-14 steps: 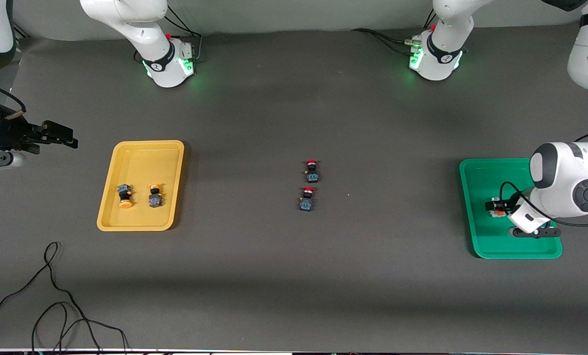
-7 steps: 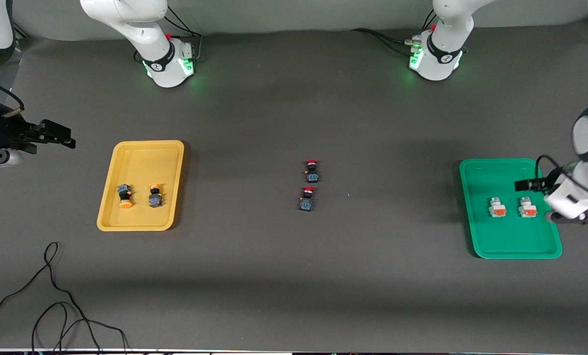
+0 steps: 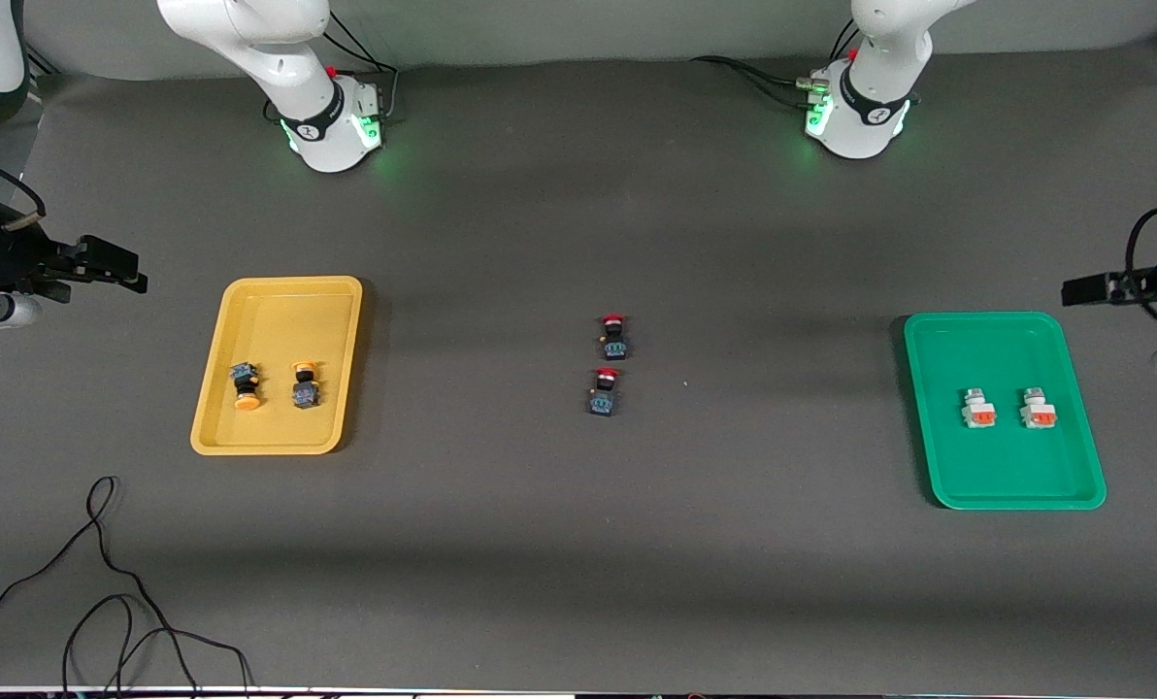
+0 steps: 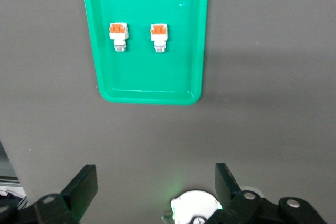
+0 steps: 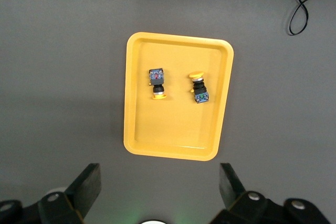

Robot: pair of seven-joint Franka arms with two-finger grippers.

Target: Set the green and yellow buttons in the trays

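Note:
The yellow tray holds two dark switches with yellow-orange caps, lying side by side. They also show in the right wrist view in that tray. The green tray holds two white switches with orange faces, also seen in the left wrist view in that tray. My left gripper is open and empty, up over the table at the left arm's end. My right gripper is open and empty at the right arm's end.
Two dark switches with red caps lie in the middle of the table. A black cable loops near the front edge at the right arm's end. The arm bases stand along the back.
My left gripper has risen from over the green tray and drawn back toward the table's end, uncovering both white switches. The right gripper has barely moved.

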